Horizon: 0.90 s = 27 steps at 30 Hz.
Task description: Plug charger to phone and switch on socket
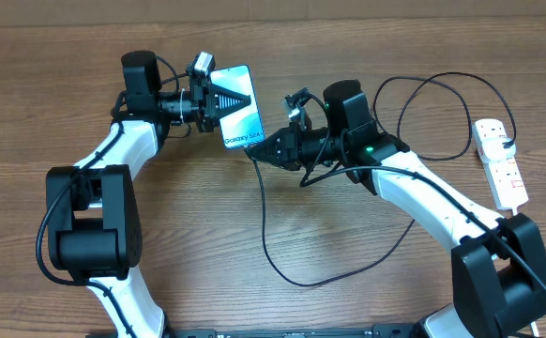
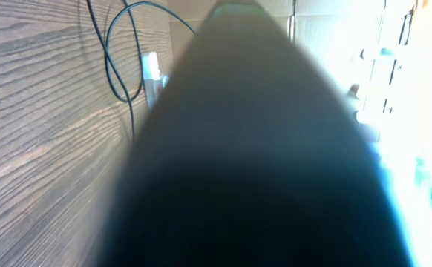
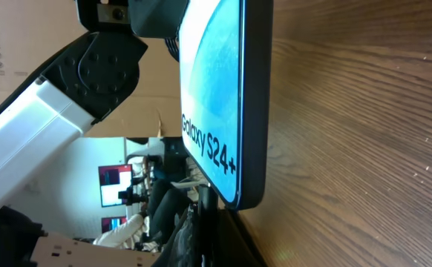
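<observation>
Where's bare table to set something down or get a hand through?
Free: table left of the left arm; also between that arm and the charger loop. Crowded: around the phone, and right side by the socket.

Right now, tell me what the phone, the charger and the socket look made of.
The phone: glossy glass front, going by the reflective lit screen, with a smooth dark rim, metal or plastic, cannot tell. The charger: thin black cable, likely matte rubbery plastic, since it loops loosely. The socket: white hard plastic, probably, smooth moulded body with small dark holes.
</observation>
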{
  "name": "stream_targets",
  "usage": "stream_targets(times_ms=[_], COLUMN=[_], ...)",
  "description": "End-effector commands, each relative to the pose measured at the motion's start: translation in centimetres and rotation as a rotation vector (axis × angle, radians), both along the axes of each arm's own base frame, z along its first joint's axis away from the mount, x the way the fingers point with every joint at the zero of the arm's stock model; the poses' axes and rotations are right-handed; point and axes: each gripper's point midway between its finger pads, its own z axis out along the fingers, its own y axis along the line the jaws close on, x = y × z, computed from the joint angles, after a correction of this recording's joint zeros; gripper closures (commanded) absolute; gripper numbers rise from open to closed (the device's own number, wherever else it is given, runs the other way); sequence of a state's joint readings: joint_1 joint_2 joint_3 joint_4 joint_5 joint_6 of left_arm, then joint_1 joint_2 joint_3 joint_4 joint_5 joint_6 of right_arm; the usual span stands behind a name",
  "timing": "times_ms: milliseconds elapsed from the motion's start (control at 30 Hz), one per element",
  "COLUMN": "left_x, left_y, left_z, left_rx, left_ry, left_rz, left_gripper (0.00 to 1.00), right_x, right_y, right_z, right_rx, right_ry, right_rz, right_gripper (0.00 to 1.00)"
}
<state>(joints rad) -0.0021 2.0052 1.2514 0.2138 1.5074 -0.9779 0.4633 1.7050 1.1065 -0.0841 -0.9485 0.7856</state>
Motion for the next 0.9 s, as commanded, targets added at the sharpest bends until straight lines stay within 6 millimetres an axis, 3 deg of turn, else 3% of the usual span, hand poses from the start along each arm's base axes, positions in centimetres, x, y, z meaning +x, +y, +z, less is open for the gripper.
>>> stream_targets(times_ms=[0, 200, 433, 633, 867], left_x=[-0.9, -1.2, -1.2, -1.2, -1.0], left_y=[-0.4, -0.4, -0.4, -0.4, 0.1], left_z=[0.9, 1.0, 1.0, 1.0, 1.0], left_rx=[-0.029, -0.037, -0.037, -0.037, -0.037], left_ry=[-0.002, 0.01, 0.009, 0.009, 0.007], left_rz=[-0.058, -0.072, -0.072, -0.071, -0.059], left_gripper=[0.96, 0.96, 0.96, 0.96, 0.96], right_x=[1.1, 1.4, 1.6, -0.3, -1.5], right_y=[0.8, 1.6, 1.1, 1.2, 0.9], right_z=[0.0, -0.9, -1.3, -0.6, -1.1], right_rx=[-0.038, -0.099, -0.118, -0.056, -0.106], right_ry=[-0.06, -0.109, -0.109, -0.117, -0.166], right_rz=[-0.06, -0.11, -0.114, 0.02, 0.058], right_gripper=[0.96, 0.96, 0.96, 0.96, 0.96])
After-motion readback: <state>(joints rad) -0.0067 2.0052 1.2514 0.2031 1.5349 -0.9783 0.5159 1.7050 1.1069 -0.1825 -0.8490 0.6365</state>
